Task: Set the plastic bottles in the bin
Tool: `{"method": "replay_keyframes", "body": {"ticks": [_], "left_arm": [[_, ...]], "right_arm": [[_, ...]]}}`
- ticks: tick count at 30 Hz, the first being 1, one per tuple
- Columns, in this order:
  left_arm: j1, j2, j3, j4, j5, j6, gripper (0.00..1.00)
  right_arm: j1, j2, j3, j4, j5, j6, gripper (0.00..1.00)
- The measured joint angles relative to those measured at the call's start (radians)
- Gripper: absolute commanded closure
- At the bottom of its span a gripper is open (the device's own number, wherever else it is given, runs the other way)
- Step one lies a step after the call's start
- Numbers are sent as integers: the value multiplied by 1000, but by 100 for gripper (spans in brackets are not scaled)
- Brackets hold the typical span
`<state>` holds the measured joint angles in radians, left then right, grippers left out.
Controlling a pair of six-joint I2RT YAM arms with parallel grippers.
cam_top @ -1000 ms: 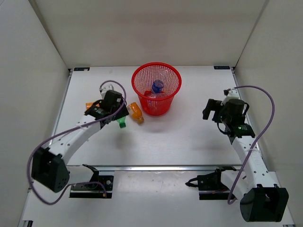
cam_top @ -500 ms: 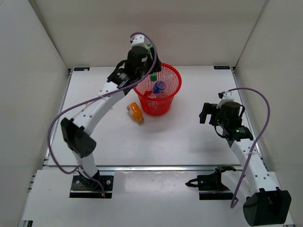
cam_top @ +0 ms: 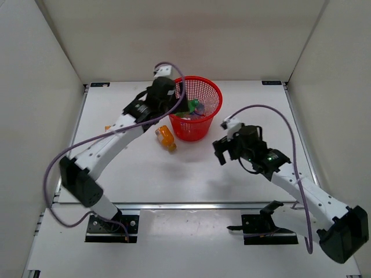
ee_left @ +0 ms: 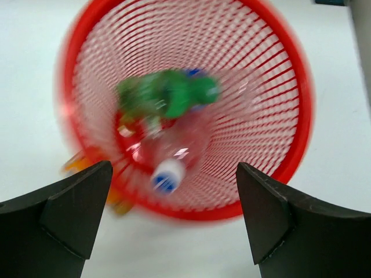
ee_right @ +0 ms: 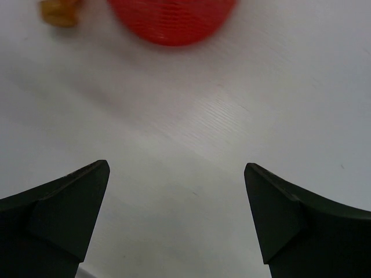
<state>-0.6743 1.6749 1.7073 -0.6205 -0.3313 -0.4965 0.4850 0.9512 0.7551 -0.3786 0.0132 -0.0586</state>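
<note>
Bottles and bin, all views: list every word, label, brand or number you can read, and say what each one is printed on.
No text can be read in any view.
green bottle, inside the bin: motion-blurred, no lettering legible.
clear bottle, inside the bin: any label is blurred beyond reading.
orange bottle, lying beside the bin: too small to read.
bin: no writing visible on its mesh.

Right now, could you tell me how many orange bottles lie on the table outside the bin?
2. One orange bottle lies left of the bin; a second shows only as an orange sliver near the table's left edge. Others may be hidden.
</note>
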Motion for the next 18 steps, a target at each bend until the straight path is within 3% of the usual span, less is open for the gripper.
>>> {"method": "replay_keyframes", "body": {"ticks": [2,8,12,18], "left_arm": [[20,-146,-141,-18,-29,-24,2],[206,-578,-542,-156,-89,-136,1],[343,-736,-665,-299,-126,-173,1],[356,-955,-744,-397,-106,-212,1]], "right_arm": [[118,50,26,12,-11,-26,1],[261,259,84,89,-54,-32,1],[361,448,162,166,-114,-29,1],[446,756,378,235,-116,-16,1]]}}
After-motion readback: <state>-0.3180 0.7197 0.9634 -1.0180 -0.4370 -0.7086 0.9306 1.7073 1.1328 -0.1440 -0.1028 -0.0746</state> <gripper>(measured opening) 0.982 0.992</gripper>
